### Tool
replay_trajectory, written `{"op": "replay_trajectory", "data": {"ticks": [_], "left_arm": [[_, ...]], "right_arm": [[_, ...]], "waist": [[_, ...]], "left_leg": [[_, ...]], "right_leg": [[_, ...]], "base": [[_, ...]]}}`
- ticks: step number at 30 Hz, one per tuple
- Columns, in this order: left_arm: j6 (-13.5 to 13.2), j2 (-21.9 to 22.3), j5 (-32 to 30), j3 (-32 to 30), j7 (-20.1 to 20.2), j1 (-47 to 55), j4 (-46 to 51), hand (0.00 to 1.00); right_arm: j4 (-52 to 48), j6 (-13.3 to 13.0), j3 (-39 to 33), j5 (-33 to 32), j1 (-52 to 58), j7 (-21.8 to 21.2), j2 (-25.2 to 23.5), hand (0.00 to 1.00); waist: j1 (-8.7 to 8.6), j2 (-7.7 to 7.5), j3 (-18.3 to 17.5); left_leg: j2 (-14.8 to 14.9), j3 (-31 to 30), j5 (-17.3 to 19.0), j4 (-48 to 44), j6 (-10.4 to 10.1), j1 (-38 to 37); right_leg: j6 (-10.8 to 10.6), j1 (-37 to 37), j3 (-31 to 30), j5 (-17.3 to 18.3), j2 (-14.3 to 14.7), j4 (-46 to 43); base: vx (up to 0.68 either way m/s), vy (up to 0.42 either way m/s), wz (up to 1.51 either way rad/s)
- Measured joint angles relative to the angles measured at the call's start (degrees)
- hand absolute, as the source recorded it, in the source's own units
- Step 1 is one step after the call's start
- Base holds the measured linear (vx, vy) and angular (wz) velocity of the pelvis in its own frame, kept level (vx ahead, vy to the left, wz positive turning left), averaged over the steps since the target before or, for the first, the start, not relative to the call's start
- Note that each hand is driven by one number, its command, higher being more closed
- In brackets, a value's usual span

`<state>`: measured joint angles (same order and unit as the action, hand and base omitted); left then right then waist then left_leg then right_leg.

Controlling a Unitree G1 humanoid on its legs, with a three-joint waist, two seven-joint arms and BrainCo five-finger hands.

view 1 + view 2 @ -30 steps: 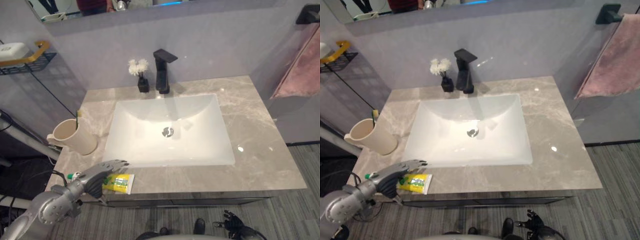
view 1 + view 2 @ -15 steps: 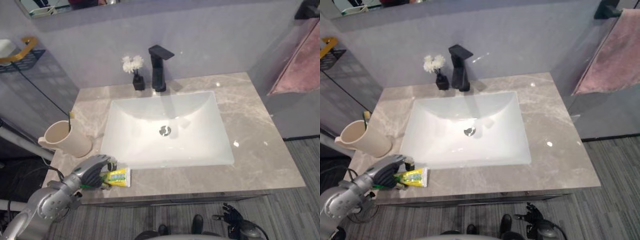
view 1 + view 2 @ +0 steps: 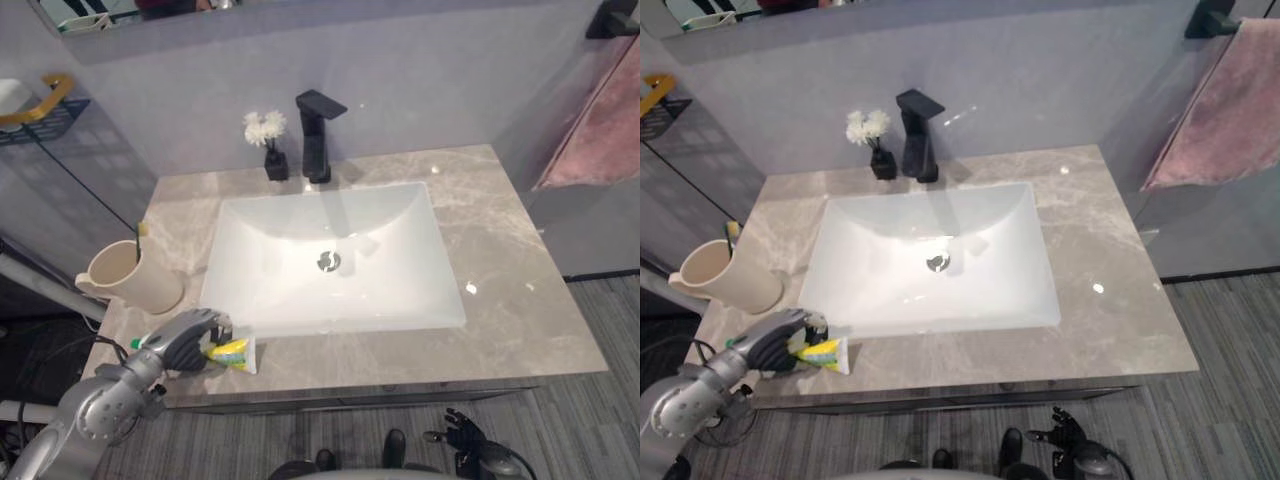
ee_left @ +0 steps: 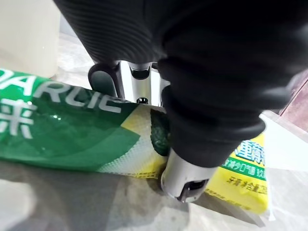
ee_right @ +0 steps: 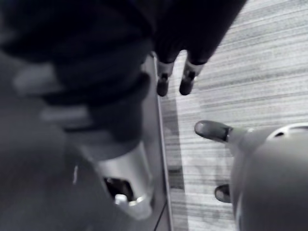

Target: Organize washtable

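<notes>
So the left hand (image 3: pixel 185 338) is at the front-left corner of the marble counter (image 3: pixel 500 270). Its fingers and thumb are curled around the green-and-yellow toothpaste tube (image 3: pixel 232 351), which rests on the stone near the front edge, just off the near-left corner of the white sink (image 3: pixel 330 255). Right behind the hand sits a cream cup (image 3: pixel 125 278) with a toothbrush (image 3: pixel 140 232) poking out, and at the back there's the black faucet (image 3: pixel 316 135) with a little vase of white flowers (image 3: pixel 266 140) beside it. The right hand (image 3: pixel 462 440) hangs low in front of the counter, fingers loose, holding nothing.
</notes>
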<state>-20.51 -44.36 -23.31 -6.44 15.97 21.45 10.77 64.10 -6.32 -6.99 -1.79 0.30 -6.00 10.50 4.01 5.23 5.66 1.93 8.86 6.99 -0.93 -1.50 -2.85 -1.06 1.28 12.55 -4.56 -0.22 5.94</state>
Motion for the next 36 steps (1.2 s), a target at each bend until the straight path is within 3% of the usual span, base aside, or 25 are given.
{"op": "replay_trajectory", "data": {"ticks": [10, 11, 15, 23, 31, 36], "left_arm": [[1.5, 6.8, -2.6, -1.6, -4.1, 2.3, 2.1, 1.00], [1.7, 9.5, -3.3, -2.5, -5.6, 2.7, 2.3, 1.00], [3.2, 13.6, -3.4, -4.2, -9.0, 3.1, 4.2, 1.00], [4.2, 22.4, -1.6, -5.8, -12.6, 3.8, 11.1, 1.00], [4.3, 28.4, 10.0, -11.9, -20.0, -0.2, 19.6, 1.00], [3.8, 29.7, 15.8, -12.7, -21.5, -3.0, 22.0, 1.00]], "right_arm": [[0.0, 0.0, -0.3, -0.6, 0.0, 0.5, -0.2, 0.00], [-0.1, 0.0, -0.5, -1.0, 0.0, 1.0, -0.3, 0.00], [-0.3, -0.1, -0.6, -1.7, 0.1, 1.3, -0.7, 0.00], [-0.1, -0.2, -1.8, -2.2, 1.5, 2.2, -1.8, 0.00], [0.2, -0.2, -2.1, -2.3, 1.4, 2.3, -3.2, 0.00], [0.4, -0.2, -2.1, -2.8, 1.3, 2.3, -3.3, 0.00]], "waist": [[0.09, -0.07, 0.0], [0.12, -0.15, 0.0], [0.23, -0.59, 0.2], [1.50, -1.31, 0.3], [1.63, -2.03, 0.1], [1.61, -2.48, -0.1]], "left_leg": [[0.0, -0.1, 0.0, -0.1, 0.0, -0.3], [0.0, -0.2, 0.0, -0.1, 0.0, -0.6], [0.0, -0.2, 0.0, -0.1, 0.0, -0.8], [0.1, -0.3, 0.1, -1.1, 0.1, 0.2], [0.2, -0.1, 0.1, -1.8, 0.1, 0.3], [0.3, 0.3, 0.1, -2.1, 0.1, 0.3]], "right_leg": [[0.0, -0.4, 0.2, 0.0, 0.0, 0.0], [0.0, -0.8, 0.2, 0.0, 0.0, 0.0], [0.0, -1.0, 0.4, 0.0, 0.0, 0.0], [0.1, -0.9, 0.3, 0.0, 0.0, -0.1], [0.6, -1.1, 0.2, -0.5, 0.0, -0.2], [0.7, -1.2, 0.0, -0.8, 0.1, 0.0]], "base": [[0.00, 0.000, 0.00], [0.00, 0.000, 0.00], [0.00, 0.000, 0.00], [0.00, 0.000, 0.01], [-0.03, -0.012, -0.01], [-0.04, -0.014, -0.03]]}}
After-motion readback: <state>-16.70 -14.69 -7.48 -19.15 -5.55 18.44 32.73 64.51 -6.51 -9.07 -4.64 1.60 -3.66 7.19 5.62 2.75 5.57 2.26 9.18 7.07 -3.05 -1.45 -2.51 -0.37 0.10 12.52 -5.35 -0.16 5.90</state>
